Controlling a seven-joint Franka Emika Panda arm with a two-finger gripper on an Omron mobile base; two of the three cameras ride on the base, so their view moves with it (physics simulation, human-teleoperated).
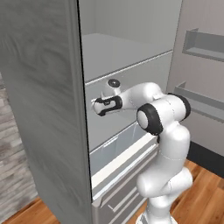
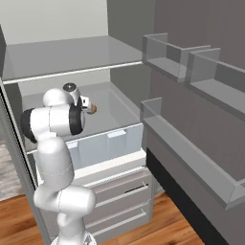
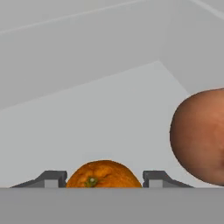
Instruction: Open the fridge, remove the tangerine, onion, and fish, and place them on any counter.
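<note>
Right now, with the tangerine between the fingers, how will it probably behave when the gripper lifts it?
The tangerine is a round ball, so it would likely roll on the smooth fridge shelf if released. It sits centred between the gripper fingertips, so the grip probably holds. Its dimpled peel suggests some friction, though a hard squeeze might dent it.
</note>
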